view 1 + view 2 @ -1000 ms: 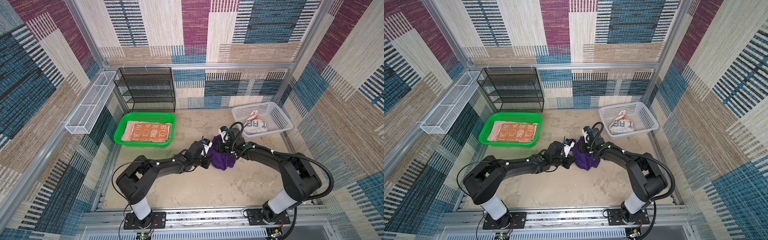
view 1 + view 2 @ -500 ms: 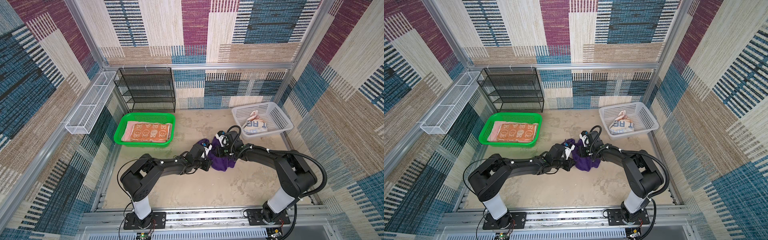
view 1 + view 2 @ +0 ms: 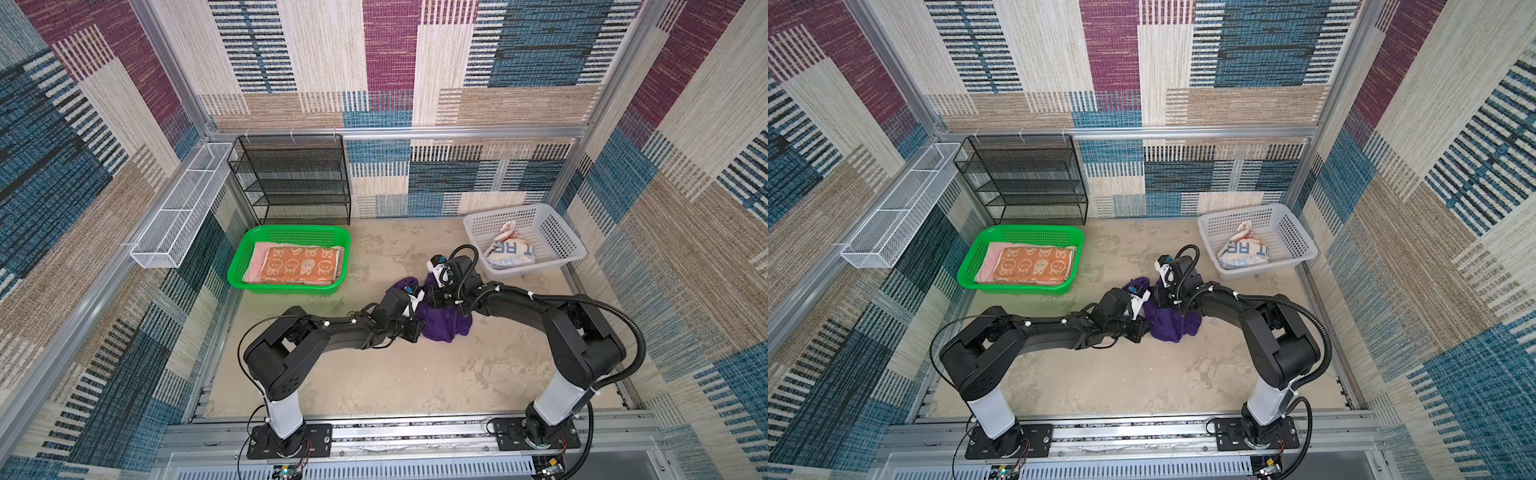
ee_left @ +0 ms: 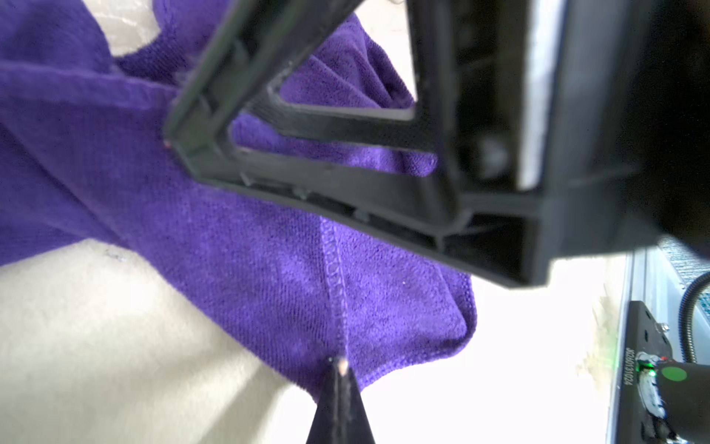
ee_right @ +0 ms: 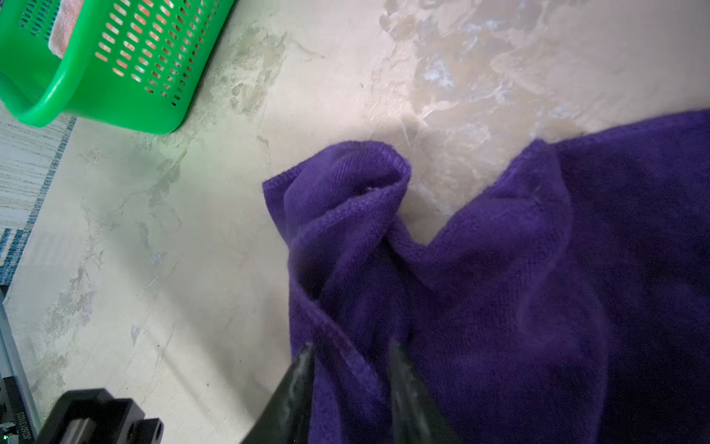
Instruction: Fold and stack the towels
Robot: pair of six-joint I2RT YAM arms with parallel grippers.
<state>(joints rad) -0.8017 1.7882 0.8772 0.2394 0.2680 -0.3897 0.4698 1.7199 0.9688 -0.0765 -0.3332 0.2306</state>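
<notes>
On the mottled beige tabletop (image 3: pixel 415 374), the purple towel (image 3: pixel 446 324) lies crumpled mid-table. The left gripper (image 4: pixel 340 365) is closed, pinching its hem. The right gripper (image 5: pixel 351 369) straddles a fold, jaws partly apart; whether they clamp it is unclear.

Four towels (image 3: pixel 446 326) (image 3: pixel 295 266) (image 3: pixel 257 257) (image 3: pixel 513 251), two baskets (image 3: pixel 291 229) (image 3: pixel 552 237), one black rack (image 3: pixel 299 183), one wire tray (image 3: pixel 183 203)

The left arm (image 3: pixel 332 328) and right arm (image 3: pixel 519 301) are made of black links on white base columns (image 3: pixel 284 411). A ribbed conduit (image 3: pixel 641 347) is routed along the right arm; tapered black fingers (image 5: pixel 297 384) are fitted to the right gripper (image 5: pixel 351 384).
</notes>
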